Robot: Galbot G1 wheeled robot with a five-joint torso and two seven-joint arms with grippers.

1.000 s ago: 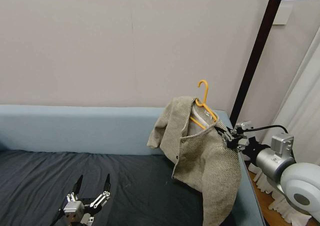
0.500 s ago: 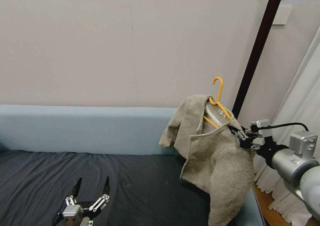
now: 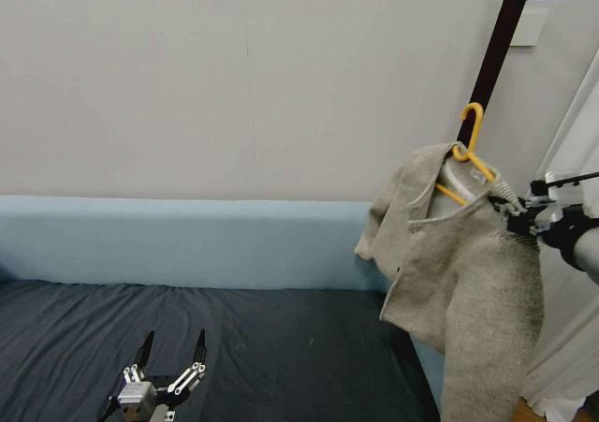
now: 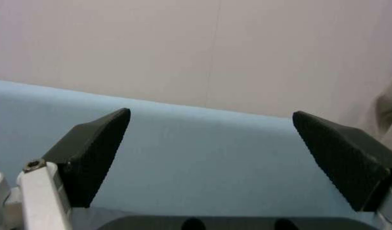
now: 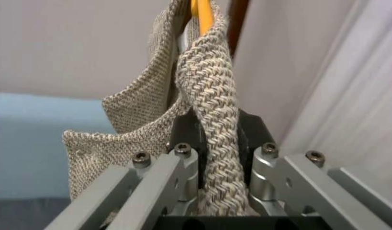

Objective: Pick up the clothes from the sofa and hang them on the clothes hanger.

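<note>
I've got the right gripper (image 3: 518, 218) clamped on the limp, light-looking knit cardigan (image 3: 468, 282) where the orange hanger (image 3: 465, 146) stiffens its shoulder; the left gripper (image 3: 174, 340) idles spread over the sofa (image 3: 234, 244).

Right hand (image 3: 515, 215) carried sweater (image 3: 468, 282) on orange hanger (image 3: 473, 138) rightward and higher, now by rack post (image 3: 493, 50)

Left gripper (image 3: 175, 340): two black, tapered fingers (image 4: 336, 158) with ribbed inner faces, mounted on silver metal links and a silver base. Right gripper (image 5: 216, 132): silver link bars fastened with black socket-head screws (image 5: 140, 157); thin black cable (image 3: 573, 177) at the wrist.
</note>
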